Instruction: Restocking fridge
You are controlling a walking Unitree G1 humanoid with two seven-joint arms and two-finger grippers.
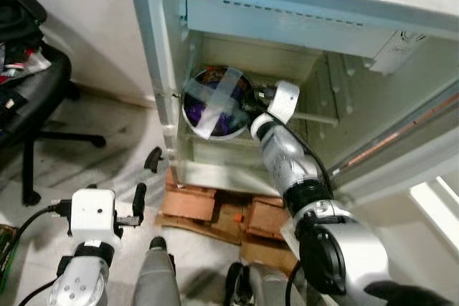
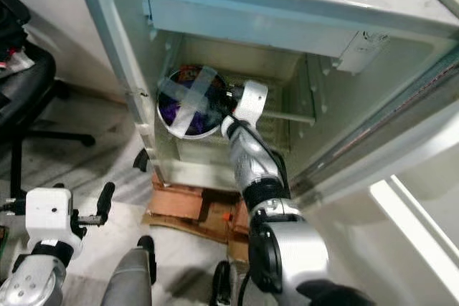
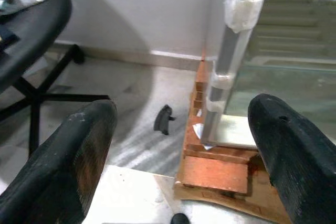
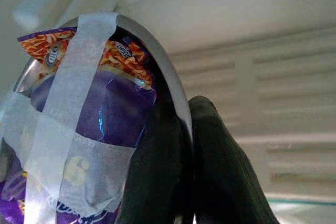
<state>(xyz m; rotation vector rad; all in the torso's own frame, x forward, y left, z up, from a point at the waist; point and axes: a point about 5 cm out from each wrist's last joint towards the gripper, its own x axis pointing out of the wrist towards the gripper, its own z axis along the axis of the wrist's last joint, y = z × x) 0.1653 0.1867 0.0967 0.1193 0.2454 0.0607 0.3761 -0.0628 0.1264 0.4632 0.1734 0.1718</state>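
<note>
A steel bowl (image 1: 215, 102) holds a purple noodle packet (image 4: 105, 114) strapped in with a cross of pale tape. It is tilted on its side inside the open fridge (image 1: 301, 48), over the lower shelf. My right gripper (image 4: 184, 145) is shut on the bowl's rim, one finger inside and one outside; the right arm (image 1: 290, 159) reaches into the fridge. My left gripper (image 3: 184, 145) hangs open well above the floor, left of the fridge, with nothing between its fingers (image 3: 86, 150).
The fridge stands on brown wooden blocks (image 1: 215, 213). A small black piece (image 1: 153, 159) lies on the floor by its left corner. A black office chair (image 1: 29, 98) stands at the left. The fridge door (image 1: 423, 141) is swung open at the right.
</note>
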